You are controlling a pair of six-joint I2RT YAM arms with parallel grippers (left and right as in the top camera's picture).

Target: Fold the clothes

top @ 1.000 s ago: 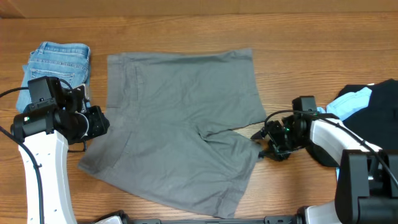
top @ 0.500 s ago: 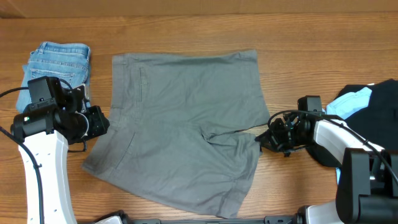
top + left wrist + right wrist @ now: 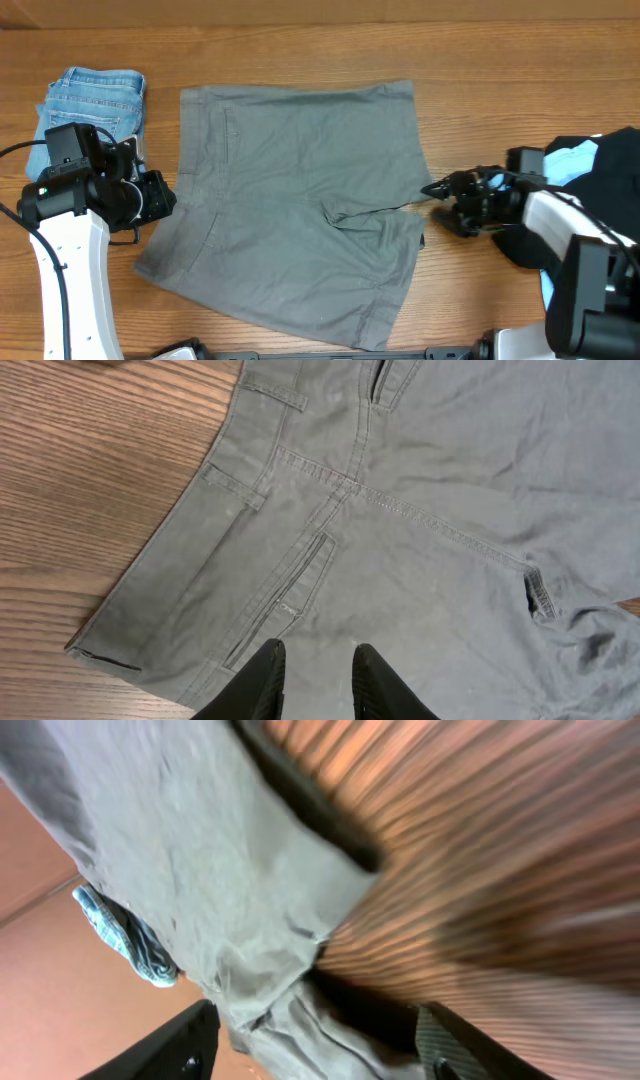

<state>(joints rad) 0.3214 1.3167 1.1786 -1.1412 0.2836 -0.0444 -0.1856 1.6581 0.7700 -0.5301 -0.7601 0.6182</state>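
Observation:
The grey shorts lie spread flat in the middle of the table, waistband to the left. My left gripper hovers at the waistband's near end. In the left wrist view its fingers stand a little apart over the shorts, with nothing between them. My right gripper is at the crotch edge on the right, open wide. The right wrist view is blurred; the shorts' hem lies loose between the spread jaws of the right gripper.
Folded light-blue denim sits at the back left, behind my left arm. A black garment with a sky-blue one on it lies at the right edge, under my right arm. Bare wood table runs behind the shorts.
The right gripper shut on the shorts' edge, tugged the shorts slightly to the right, then opened and drew back to the right. The left arm has not moved.

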